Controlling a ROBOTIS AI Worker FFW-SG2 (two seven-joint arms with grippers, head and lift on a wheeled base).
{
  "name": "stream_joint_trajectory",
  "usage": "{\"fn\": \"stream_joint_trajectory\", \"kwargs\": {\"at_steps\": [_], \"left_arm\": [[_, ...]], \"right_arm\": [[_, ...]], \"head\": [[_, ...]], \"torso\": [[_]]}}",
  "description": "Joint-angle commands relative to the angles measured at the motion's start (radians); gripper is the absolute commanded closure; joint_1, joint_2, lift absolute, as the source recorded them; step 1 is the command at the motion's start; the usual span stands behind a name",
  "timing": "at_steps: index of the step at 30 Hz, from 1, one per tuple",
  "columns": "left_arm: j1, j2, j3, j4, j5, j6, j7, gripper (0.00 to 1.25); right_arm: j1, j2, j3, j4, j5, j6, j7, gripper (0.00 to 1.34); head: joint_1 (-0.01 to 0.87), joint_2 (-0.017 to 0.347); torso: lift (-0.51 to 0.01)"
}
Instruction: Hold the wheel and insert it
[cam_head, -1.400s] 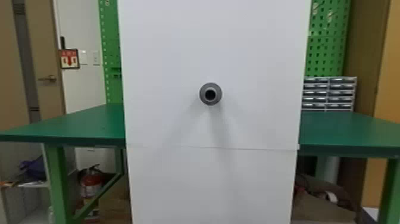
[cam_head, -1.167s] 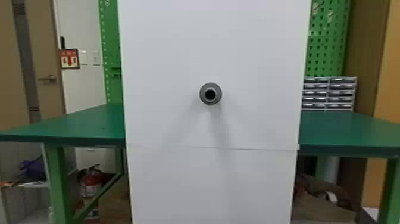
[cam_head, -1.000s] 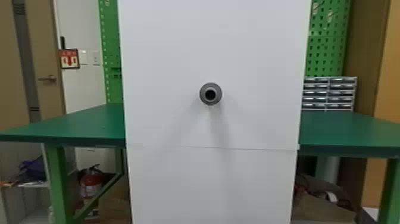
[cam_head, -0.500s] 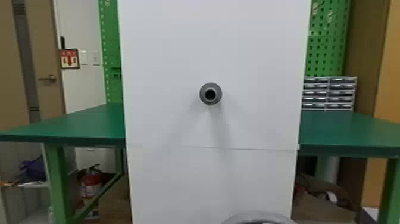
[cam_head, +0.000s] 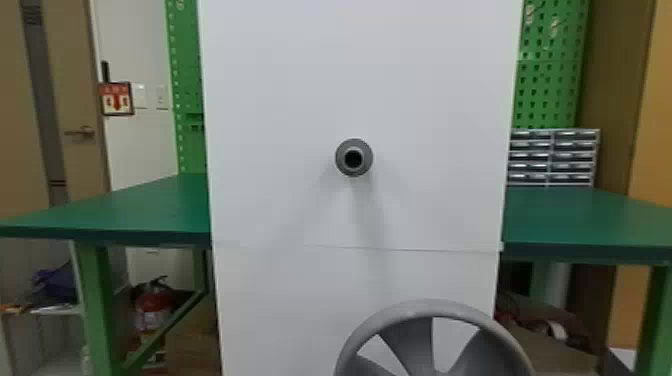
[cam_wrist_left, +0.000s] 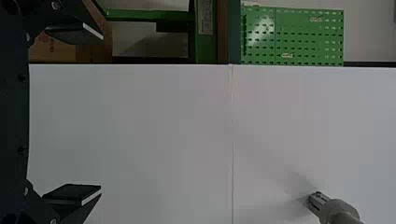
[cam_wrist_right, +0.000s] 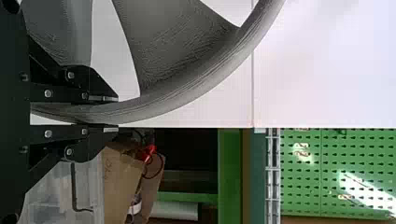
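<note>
while the right pincer (cam_wrist_right: 117, 113) clamps the wheel (cam_head: 432, 308) and the left pincer (cam_wrist_left: 101, 112) is spread, the bare shaft (cam_head: 353, 158) above them awaits insertion

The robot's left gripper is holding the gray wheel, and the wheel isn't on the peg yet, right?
Not quite: it's the right gripper that holds the gray wheel, as the right wrist view shows. The wheel isn't on the peg yet.

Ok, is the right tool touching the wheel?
Touching. The right wrist view shows the right tool clamped on the rim of the wheel, one finger against each side.
</note>
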Motion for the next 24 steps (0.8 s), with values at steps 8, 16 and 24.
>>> {"fn": "stream_joint_trajectory", "kwargs": {"at_steps": [8, 16, 24], "left_arm": [[0.000, 0.000, -0.003, -0.005, 0.002, 0.000, 0.000, 0.15], [-0.004, 0.000, -0.006, -0.011, -0.001, 0.000, 0.000, 0.15], [-0.009, 0.000, -0.006, -0.012, -0.003, 0.000, 0.000, 0.15]], "right_arm": [[-0.038, 0.005, 0.001, -0.121, -0.006, 0.155, 0.000, 1.20], [-0.067, 0.012, 0.006, -0.191, -0.003, 0.252, 0.000, 1.20], [-0.099, 0.017, 0.009, -0.253, -0.003, 0.355, 0.000, 1.20]], "head": [[0.179, 0.100], [0.179, 0.100], [0.179, 0.100]], "torso": [[-0.494], [-0.494], [-0.494]]}}
